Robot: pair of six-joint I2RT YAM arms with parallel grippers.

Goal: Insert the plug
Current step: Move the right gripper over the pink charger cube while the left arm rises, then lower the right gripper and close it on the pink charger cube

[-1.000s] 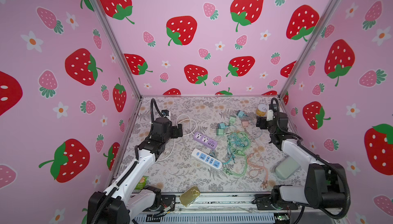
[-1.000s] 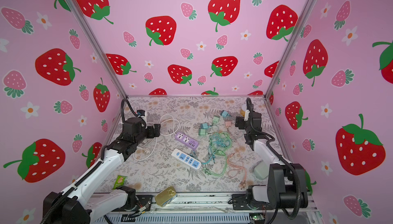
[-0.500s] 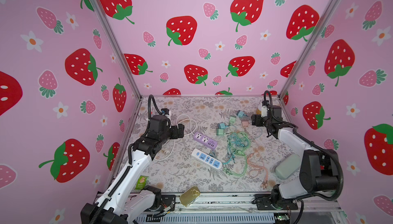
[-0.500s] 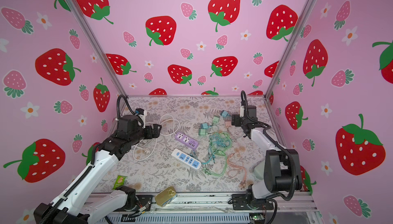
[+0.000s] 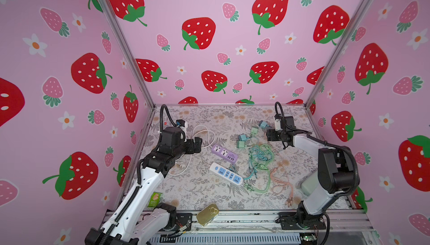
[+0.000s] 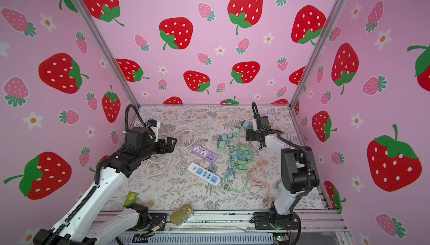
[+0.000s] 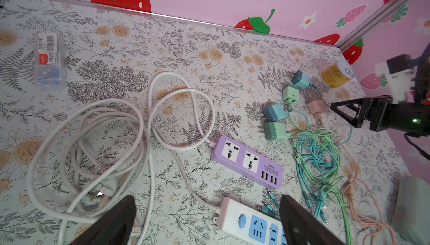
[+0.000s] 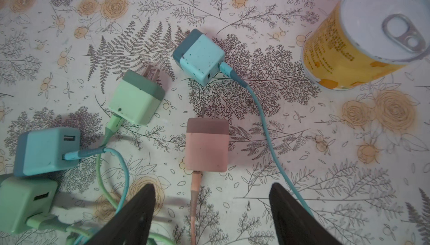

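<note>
Two empty grips: our left fingers (image 7: pixel 111 222) gape wide, and our right fingers (image 8: pixel 132 218), also apart, should drop squarely astride the pink plug (image 8: pixel 207 147) lying on the surface (image 8: pixel 302 162), clear of its cable (image 8: pixel 193 205).

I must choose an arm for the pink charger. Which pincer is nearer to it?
Right. The right pincer hovers open close by the pink charger; the left pincer is far off, beyond the purple power strip.

pwr strip (image 7: pixel 247 160): purple | plug (image 8: pixel 207 148): pink | tbl (image 7: pixel 139 34): floral | walls (image 5: pixel 221 4): pink w/ strawberries
</note>
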